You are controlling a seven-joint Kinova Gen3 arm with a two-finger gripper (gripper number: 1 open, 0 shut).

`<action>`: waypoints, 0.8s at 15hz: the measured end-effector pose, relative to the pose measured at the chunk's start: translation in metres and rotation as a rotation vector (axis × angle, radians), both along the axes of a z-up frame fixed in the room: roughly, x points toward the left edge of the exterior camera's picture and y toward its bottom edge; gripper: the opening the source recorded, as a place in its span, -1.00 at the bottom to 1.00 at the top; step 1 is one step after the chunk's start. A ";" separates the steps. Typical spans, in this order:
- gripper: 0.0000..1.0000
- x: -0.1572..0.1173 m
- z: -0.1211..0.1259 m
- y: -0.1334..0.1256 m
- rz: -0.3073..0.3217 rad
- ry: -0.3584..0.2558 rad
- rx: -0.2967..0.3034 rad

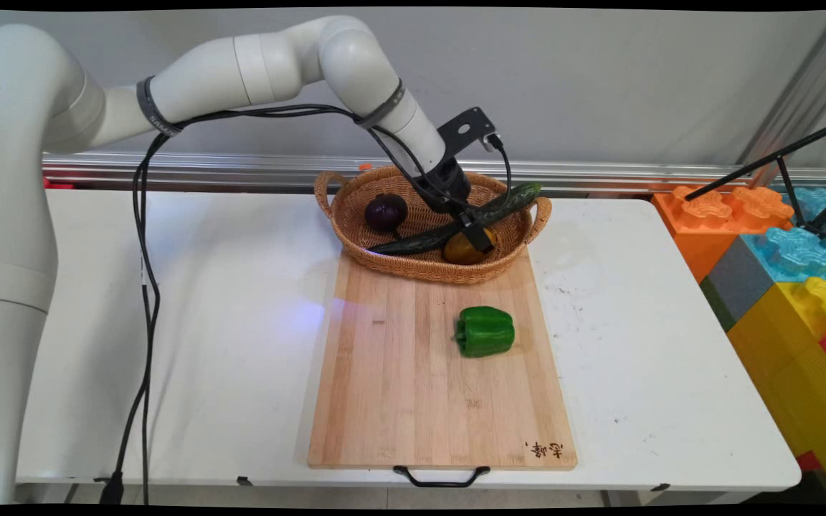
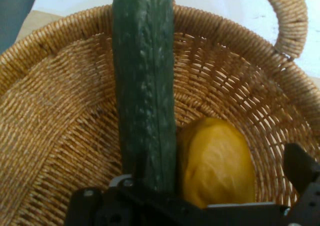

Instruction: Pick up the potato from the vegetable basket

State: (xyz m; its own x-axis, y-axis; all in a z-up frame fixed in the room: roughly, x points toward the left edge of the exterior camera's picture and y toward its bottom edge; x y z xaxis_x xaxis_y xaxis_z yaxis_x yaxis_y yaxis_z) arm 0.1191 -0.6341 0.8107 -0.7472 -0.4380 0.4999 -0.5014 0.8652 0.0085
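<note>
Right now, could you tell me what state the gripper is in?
Gripper: down inside the wicker basket, open, one finger at each side of the yellow mango; the cucumber lies beside it.

White table (image 1: 226, 287) under cutting board (image 1: 399, 387)

Main view looks down across the table; hand view sits close inside the shared basket (image 1: 513, 247) (image 2: 60, 111).

On my own white arm (image 1: 11, 215), at the left edge of the main view, blue lettering runs vertically, cut off by the frame, so I read only part of the brand name. The wooden cutting board (image 1: 399, 380) carries a small burnt-in mark of characters at its near right corner, too small to read.
</note>
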 end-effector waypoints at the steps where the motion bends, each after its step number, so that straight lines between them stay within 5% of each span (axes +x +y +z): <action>1: 1.00 0.000 0.002 0.002 -0.005 -0.009 0.002; 12: 1.00 -0.002 0.008 0.011 -0.031 -0.072 -0.010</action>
State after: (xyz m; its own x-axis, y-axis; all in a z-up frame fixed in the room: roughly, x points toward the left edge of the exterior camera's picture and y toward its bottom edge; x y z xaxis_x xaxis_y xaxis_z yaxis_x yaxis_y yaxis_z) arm 0.1175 -0.6236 0.8183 -0.7947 -0.4091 0.4485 -0.4732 0.8803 -0.0355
